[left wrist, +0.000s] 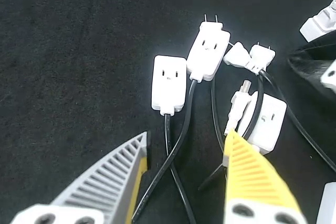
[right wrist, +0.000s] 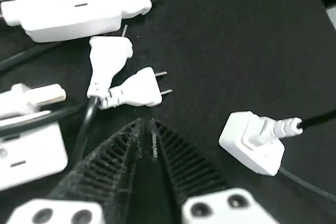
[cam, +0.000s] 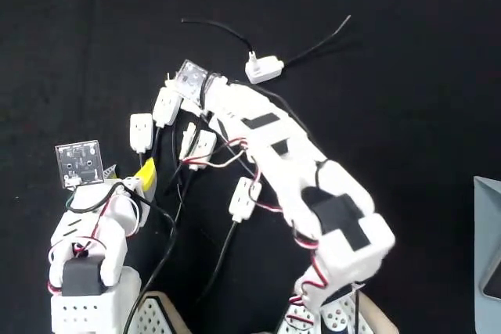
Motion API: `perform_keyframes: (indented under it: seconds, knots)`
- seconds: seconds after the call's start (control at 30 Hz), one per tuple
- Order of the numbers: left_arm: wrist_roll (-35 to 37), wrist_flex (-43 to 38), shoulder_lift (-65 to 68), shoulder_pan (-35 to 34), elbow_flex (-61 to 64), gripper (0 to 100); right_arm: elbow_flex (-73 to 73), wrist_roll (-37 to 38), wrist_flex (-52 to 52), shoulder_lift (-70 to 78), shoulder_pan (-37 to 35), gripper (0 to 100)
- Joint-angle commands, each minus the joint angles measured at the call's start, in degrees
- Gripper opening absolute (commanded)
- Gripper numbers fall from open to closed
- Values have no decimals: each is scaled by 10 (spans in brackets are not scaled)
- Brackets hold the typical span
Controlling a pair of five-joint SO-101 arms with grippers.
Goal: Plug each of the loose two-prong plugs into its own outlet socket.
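Two loose two-prong plugs (right wrist: 137,88) (right wrist: 109,59) lie on the black cloth, joined to a black cord, just ahead of my right gripper (right wrist: 146,125). It is shut and holds nothing. A white outlet block (right wrist: 68,3) with another plug's prongs sticking out from under its end lies beyond them. My right arm (cam: 266,138) stretches over the middle of the table. My left gripper (left wrist: 186,139) is open above two black cords, with a grey finger (left wrist: 121,171) and a yellow finger (left wrist: 252,171). Ahead of it lie three outlet blocks (left wrist: 169,83) (left wrist: 209,51) (left wrist: 268,123) and the same two plugs (left wrist: 236,56) (left wrist: 260,57).
A white outlet block with a plug (right wrist: 251,141) in it and a cord on each side lies apart at the far side of the table (cam: 264,68). Another outlet (cam: 244,197) lies near the right arm's base. Black cords (cam: 176,217) cross the table's centre. A grey object (cam: 489,248) sits at the right edge.
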Motion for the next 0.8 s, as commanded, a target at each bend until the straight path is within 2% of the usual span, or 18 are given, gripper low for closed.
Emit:
perform_keyframes:
  seconds: [0.0,0.13,0.27,0.33,0.5,0.77]
  knots:
    - [4,-1,-1,-2,-6,236,7,1,39,-58,-5,11]
    - [4,-1,-1,-2,-6,237,-31,-14,142,-78,-14,38]
    - [4,-1,-1,-2,-6,238,-125,-144,257,-62,-29,182]
    - [4,-1,-1,-2,-6,238,-175,-192,298,-39,-43,221]
    - [4,-1,-1,-2,-6,238,-281,-267,326,54,-65,222]
    - [4,-1,-1,-2,-6,238,-371,-305,327,194,-64,221]
